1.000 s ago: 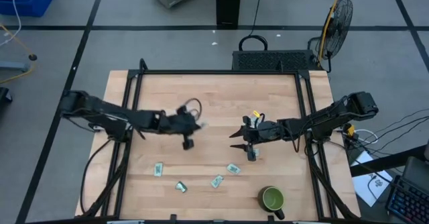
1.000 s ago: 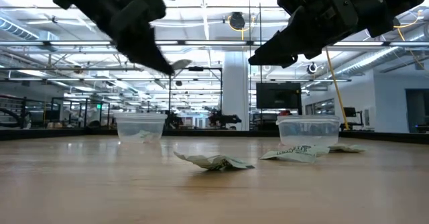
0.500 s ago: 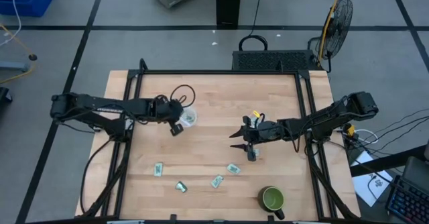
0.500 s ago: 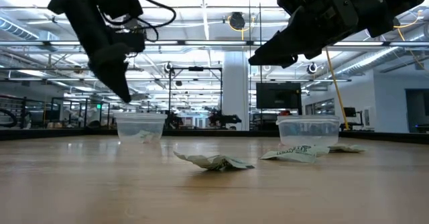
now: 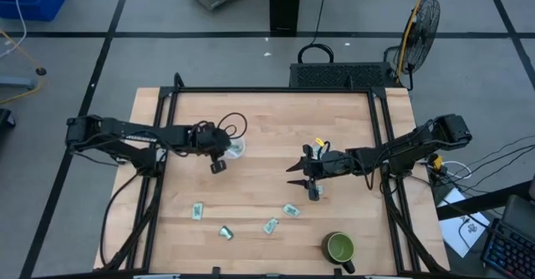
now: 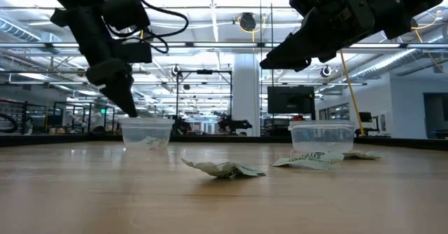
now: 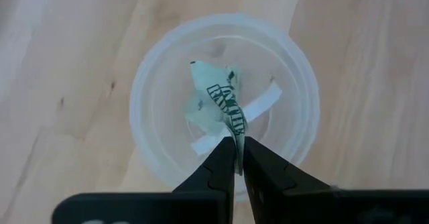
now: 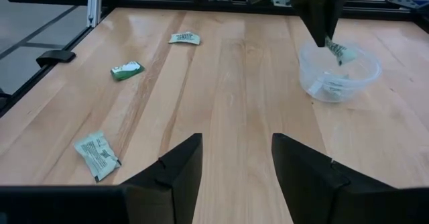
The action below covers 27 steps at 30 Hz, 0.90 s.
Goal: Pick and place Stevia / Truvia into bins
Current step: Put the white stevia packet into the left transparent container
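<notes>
The left gripper (image 7: 238,162) hangs over the left clear cup (image 7: 161,83), pinching a Truvia packet (image 7: 218,103) by its edge; light, limp paper, best nipped at a rim. Five packets (image 5: 270,225) lie on the wooden table (image 5: 276,120), while the right gripper (image 8: 231,160) hovers mid-table, fingers apart.

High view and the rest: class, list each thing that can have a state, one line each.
Left tool: shut on a packet, above the left cup.
Held packet: crumpled, hanging over the cup.
Left cup: upright, paper already inside.
Right tool: open, holding nothing.
Right cup: upright, contents unclear.
Loose packets: five lying on the table.
Mug: upright.
</notes>
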Each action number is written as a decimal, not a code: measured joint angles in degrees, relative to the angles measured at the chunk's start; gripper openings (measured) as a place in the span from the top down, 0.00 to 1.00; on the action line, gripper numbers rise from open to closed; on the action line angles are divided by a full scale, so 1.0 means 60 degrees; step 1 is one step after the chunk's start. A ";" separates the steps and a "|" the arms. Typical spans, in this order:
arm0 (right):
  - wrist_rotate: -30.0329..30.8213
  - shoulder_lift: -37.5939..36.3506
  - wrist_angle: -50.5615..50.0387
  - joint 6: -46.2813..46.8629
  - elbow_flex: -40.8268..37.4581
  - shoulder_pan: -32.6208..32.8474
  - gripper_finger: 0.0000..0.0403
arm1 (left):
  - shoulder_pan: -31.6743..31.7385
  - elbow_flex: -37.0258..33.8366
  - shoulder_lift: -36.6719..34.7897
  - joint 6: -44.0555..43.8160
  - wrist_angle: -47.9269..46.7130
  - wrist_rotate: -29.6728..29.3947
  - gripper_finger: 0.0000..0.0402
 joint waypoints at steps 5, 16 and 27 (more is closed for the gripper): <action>-0.0003 0.0000 -0.0002 0.0000 0.0000 0.0000 0.58 | 0.0000 -0.0004 0.0212 0.0212 -0.0012 0.0356 0.91; 0.0000 0.0000 0.0001 -0.0002 0.0000 0.0001 0.58 | 0.0000 -0.0011 0.0553 0.0354 0.0012 0.0626 0.91; 0.0007 0.0000 -0.0002 -0.0033 0.0000 -0.0001 0.58 | 0.0000 -0.0011 0.0553 0.0466 0.0033 0.0590 0.91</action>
